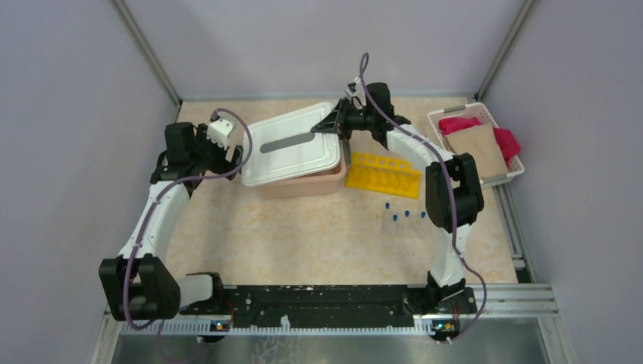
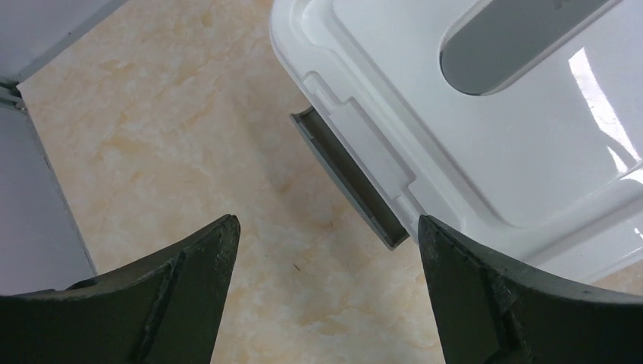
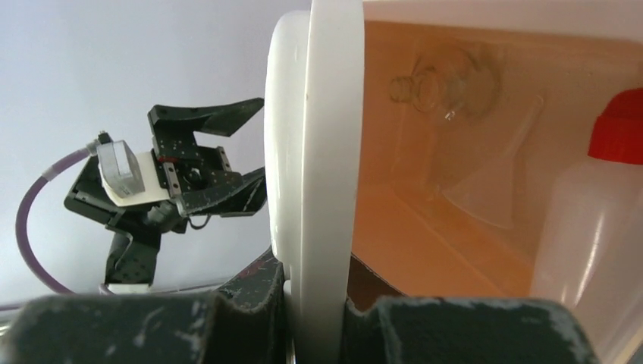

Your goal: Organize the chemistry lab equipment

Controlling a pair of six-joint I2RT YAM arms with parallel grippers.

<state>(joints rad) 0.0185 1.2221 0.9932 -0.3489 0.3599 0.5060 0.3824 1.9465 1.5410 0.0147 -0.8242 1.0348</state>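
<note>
A tan box (image 1: 303, 184) with a white lid (image 1: 292, 144) stands at the back middle. My right gripper (image 1: 334, 125) is shut on the lid's right edge (image 3: 330, 152) and holds that side raised. Through the gap the right wrist view shows a clear glass flask (image 3: 443, 87), a clear funnel (image 3: 493, 189) and the white squeeze bottle (image 3: 599, 220) with its red nozzle (image 3: 618, 136) inside the box. My left gripper (image 1: 231, 155) is open and empty at the box's left end, beside the grey latch (image 2: 349, 178). The yellow tube rack (image 1: 383, 172) and blue-capped tubes (image 1: 402, 216) lie right of the box.
A white basket (image 1: 455, 112) of pink and tan cloths stands at the back right. Grey walls close the table on the left, back and right. The lid has a grey handle (image 2: 523, 42) on top.
</note>
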